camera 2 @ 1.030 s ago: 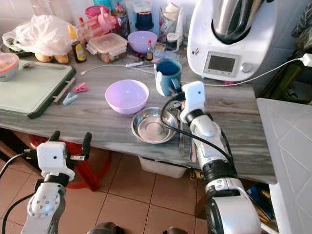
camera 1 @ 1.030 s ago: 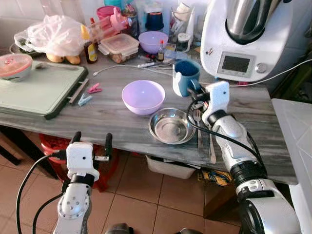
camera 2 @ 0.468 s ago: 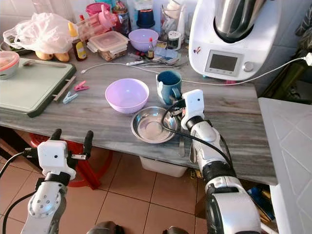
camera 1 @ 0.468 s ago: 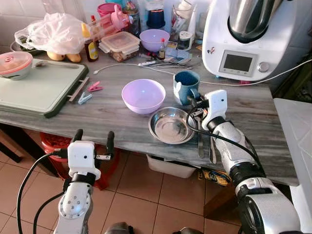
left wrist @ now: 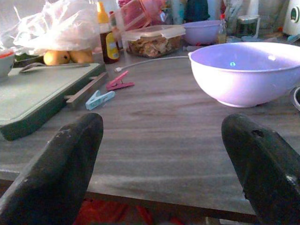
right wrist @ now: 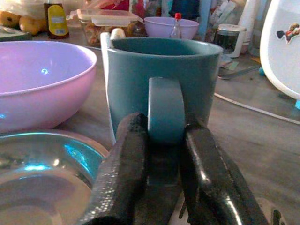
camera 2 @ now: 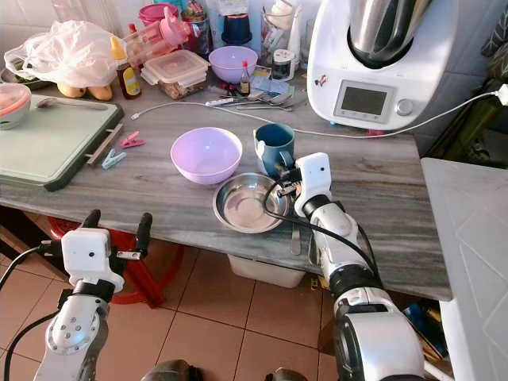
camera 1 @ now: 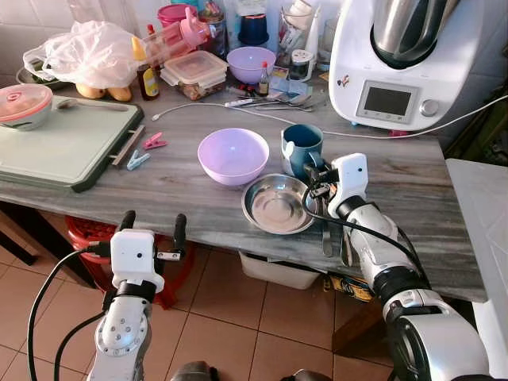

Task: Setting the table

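A blue-green mug stands on the grey wooden table, just behind a steel bowl and right of a lilac bowl. My right gripper is shut on the mug's handle, one black finger on each side of it. A fork and a knife lie on the table under my right forearm. My left gripper hangs open just in front of the table's front edge, facing the lilac bowl, nothing between its fingers.
A white kitchen machine with a cable stands at the back right. A green cutting board and a lidded pink bowl lie at the left. Two clothes pegs, jars, bottles, a plastic bag and containers crowd the back. A red stool stands under the table.
My right gripper has lowered the mug. The camera has shifted slightly. The left arm has not moved.
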Controlling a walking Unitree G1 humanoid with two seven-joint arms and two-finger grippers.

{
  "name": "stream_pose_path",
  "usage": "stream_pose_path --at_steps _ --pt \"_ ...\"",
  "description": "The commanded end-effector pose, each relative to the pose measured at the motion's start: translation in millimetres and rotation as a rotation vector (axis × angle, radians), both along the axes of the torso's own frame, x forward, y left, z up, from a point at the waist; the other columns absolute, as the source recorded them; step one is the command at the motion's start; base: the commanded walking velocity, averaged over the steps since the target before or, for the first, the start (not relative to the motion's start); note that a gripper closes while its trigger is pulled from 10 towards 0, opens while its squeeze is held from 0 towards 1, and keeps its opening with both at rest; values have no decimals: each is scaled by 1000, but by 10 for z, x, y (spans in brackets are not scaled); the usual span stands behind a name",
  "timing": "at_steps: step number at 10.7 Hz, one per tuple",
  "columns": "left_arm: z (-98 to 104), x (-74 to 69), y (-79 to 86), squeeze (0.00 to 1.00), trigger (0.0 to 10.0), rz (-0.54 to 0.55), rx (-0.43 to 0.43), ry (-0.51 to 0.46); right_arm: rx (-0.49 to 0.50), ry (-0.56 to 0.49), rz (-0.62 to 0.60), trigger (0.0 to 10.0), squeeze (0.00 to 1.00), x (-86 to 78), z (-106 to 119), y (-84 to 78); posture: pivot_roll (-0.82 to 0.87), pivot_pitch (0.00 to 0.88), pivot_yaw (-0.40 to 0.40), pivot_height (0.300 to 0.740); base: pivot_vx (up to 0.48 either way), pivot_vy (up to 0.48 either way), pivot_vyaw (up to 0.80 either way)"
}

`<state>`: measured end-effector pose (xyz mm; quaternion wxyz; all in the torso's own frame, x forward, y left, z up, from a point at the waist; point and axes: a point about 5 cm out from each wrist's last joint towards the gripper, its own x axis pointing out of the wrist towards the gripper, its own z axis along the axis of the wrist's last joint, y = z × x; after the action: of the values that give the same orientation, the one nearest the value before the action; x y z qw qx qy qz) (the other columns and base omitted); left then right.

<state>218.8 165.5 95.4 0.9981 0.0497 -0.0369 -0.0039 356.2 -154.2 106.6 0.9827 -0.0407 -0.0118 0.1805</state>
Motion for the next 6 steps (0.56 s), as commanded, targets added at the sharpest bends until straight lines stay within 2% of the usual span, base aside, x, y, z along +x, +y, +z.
stream_pose_path --at_steps 1,6 --pt "35 8 2 0 10000 -10 15 -7 4 -31 2 10000 1000 40 84 1 115 61 14 740 0 0 0" --pt "27 41 -30 0 10000 -19 10 -5 -20 -165 23 10000 1000 -35 222 -24 94 65 16 740 0 0 0"
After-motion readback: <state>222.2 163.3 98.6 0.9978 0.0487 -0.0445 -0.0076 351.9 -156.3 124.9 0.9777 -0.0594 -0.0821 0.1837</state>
